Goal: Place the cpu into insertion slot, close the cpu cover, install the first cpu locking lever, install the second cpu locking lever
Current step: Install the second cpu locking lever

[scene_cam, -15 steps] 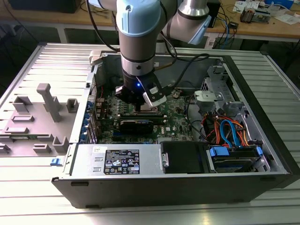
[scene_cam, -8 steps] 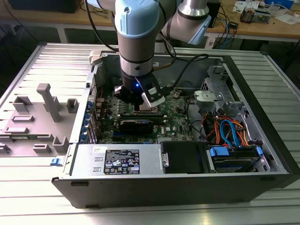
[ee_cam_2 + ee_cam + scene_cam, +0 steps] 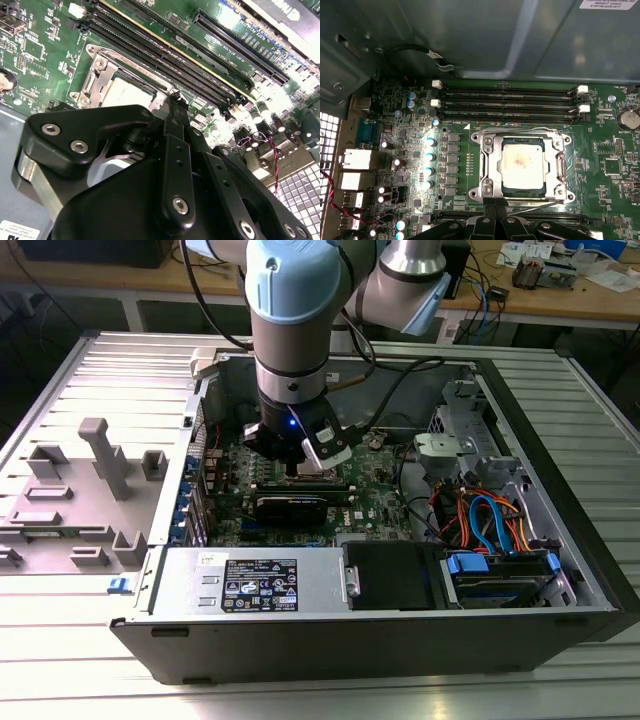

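Pincer (image 3: 495, 212) is set at the socket edge, fingertips pressed together, nothing seen held; its body hides part of the insertion slot (image 3: 100, 75) in the second wrist view. The cpu (image 3: 522, 162) is seated flat in the slot, top up, framed by the cpu cover (image 3: 487, 165) lying closed. Lever positions are hard to make out. In the exterior view the socket is masked by the arm (image 3: 292, 320).

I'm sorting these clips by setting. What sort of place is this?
Likely an electronics or robotics lab: an open computer case lies on a ribbed metal table, with cluttered wooden benches behind.
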You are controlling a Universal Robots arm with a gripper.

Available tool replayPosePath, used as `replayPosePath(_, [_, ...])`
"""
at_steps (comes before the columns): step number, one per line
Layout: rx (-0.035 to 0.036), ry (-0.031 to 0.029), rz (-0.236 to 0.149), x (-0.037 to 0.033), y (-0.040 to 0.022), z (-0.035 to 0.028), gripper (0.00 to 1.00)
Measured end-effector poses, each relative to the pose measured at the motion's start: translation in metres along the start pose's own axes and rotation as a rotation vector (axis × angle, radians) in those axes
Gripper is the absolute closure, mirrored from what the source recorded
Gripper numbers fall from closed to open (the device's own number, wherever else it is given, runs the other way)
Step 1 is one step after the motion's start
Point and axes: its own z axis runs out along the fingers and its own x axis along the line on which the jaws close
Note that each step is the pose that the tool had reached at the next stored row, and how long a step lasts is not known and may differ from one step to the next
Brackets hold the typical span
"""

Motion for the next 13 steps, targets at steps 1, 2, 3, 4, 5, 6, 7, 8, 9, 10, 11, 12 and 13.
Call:
replayPosePath(1, [-0.0003, 0.0008, 0.0, 0.0, 0.0, 0.0001, 0.89])
replayPosePath(2, [-0.0005, 0.0007, 0.0, 0.0, 0.0, 0.0002, 0.89])
replayPosePath(3, [-0.0005, 0.0007, 0.0, 0.0, 0.0, 0.0001, 0.89])
replayPosePath(4, [-0.0005, 0.0007, 0.0, 0.0001, 0.0, 0.0002, 0.89])
replayPosePath(5, [-0.0006, 0.0007, 0.0, 0.0002, -0.0002, 0.0002, 0.89])
replayPosePath(6, [-0.0007, 0.0007, 0.0, 0.0002, -0.0003, 0.0002, 0.89])
replayPosePath(7, [-0.0006, 0.0007, 0.0, 0.0003, -0.0006, 0.0001, 0.89])
replayPosePath(8, [-0.0005, 0.0008, 0.0, 0.0002, -0.001, 0.0, 0.89])
replayPosePath(9, [-0.0006, 0.0008, 0.0, 0.0002, -0.0015, -0.0001, 0.89])
replayPosePath(10, [-0.0006, 0.0008, 0.0, 0.0002, -0.0022, -0.0002, 0.89])
replayPosePath(11, [-0.0005, 0.0008, 0.0, 0.0003, -0.003, -0.0004, 0.89])
replayPosePath(12, [-0.0006, 0.0007, 0.0, 0.0003, -0.0035, -0.0005, 0.89])
replayPosePath(13, [-0.0006, 0.0007, 0.0, 0.0003, -0.0041, -0.0006, 0.89])
